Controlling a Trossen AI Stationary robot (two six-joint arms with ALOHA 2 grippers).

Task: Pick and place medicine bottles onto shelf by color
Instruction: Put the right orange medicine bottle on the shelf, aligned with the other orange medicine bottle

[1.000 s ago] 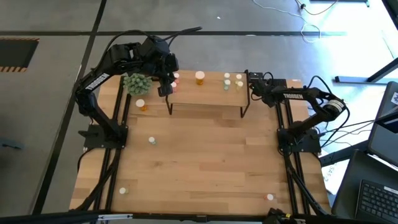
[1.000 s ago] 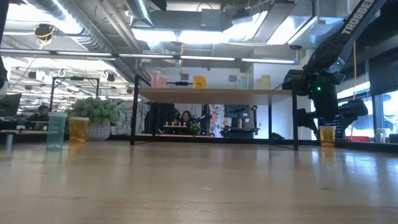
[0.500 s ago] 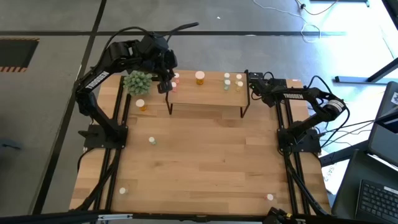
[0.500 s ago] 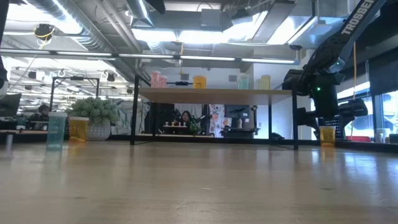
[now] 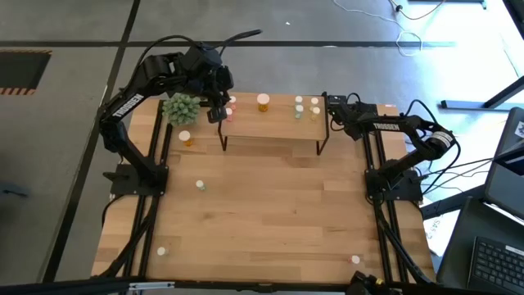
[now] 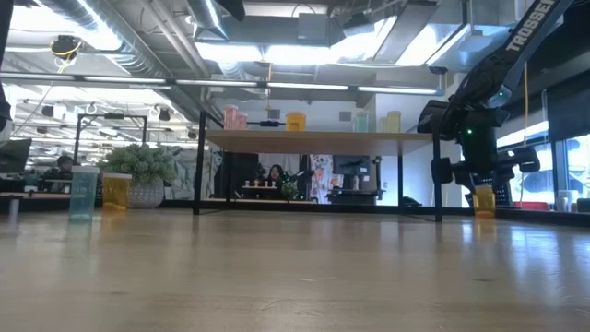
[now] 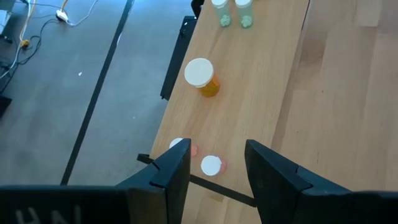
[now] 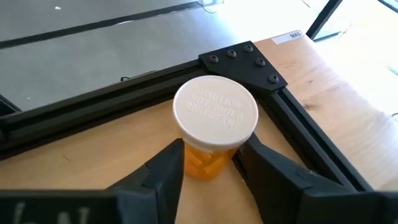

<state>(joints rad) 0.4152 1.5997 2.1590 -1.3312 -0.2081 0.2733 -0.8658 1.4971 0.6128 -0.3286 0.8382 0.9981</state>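
right wrist view: my right gripper [image 8: 208,163] clamps an orange bottle [image 8: 214,127]; next, lift to shelf [image 5: 270,127]; left gripper [image 7: 214,168] gapes empty

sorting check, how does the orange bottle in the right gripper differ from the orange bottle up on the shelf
The orange bottle at the right gripper stands on the tabletop by the corner bracket, beyond the shelf's end; the orange bottle on the shelf stands mid-board on the shelf. The first sits between the right gripper's fingers; the second stands free. Both are upright, orange, pale-capped.
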